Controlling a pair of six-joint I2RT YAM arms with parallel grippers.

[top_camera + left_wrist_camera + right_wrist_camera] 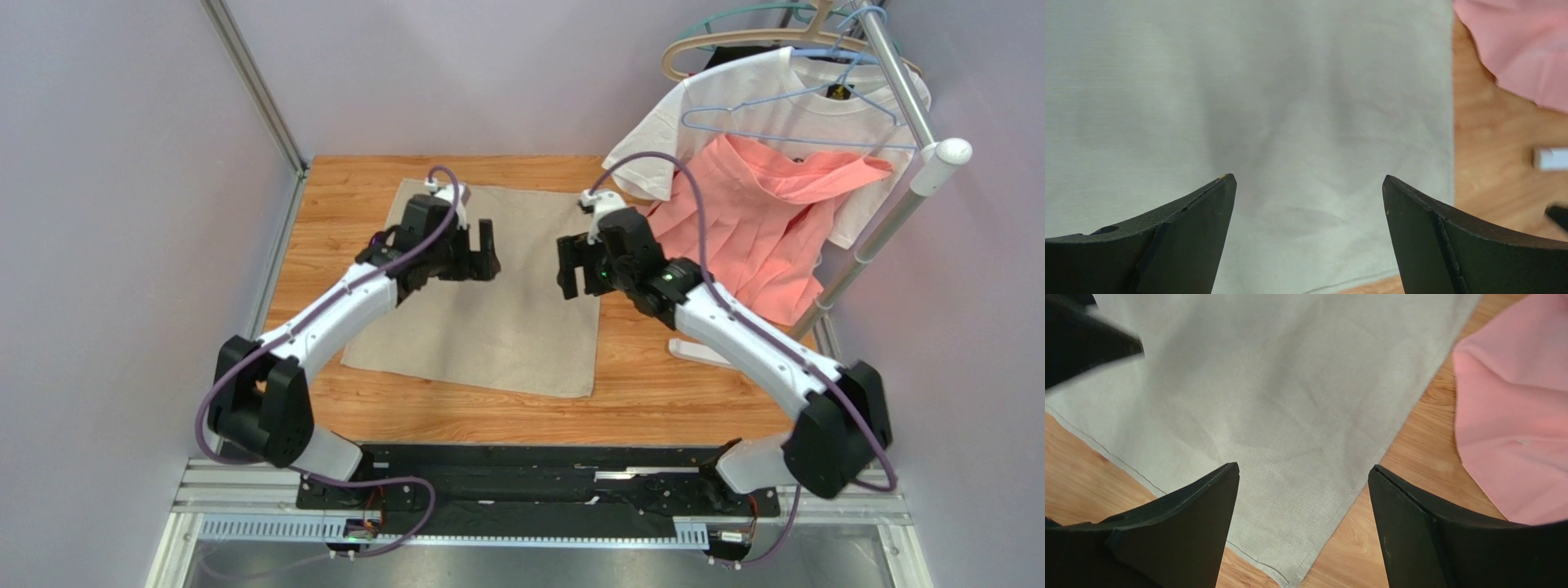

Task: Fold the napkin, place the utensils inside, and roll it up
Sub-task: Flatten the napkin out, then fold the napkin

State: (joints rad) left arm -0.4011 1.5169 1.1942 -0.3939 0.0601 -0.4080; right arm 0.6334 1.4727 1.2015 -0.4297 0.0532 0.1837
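Evidently soft, light and limp, napkin (515, 331) lay flat on table (662, 382), best pinched at a corner; both jaws gaped wide, empty.

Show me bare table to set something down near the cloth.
Bare wood: the strip of wooden table between the plain beige cloth napkin and the black base rail; a narrower strip left of the napkin. Crowded: far right, by the hanging salmon-pink garment.
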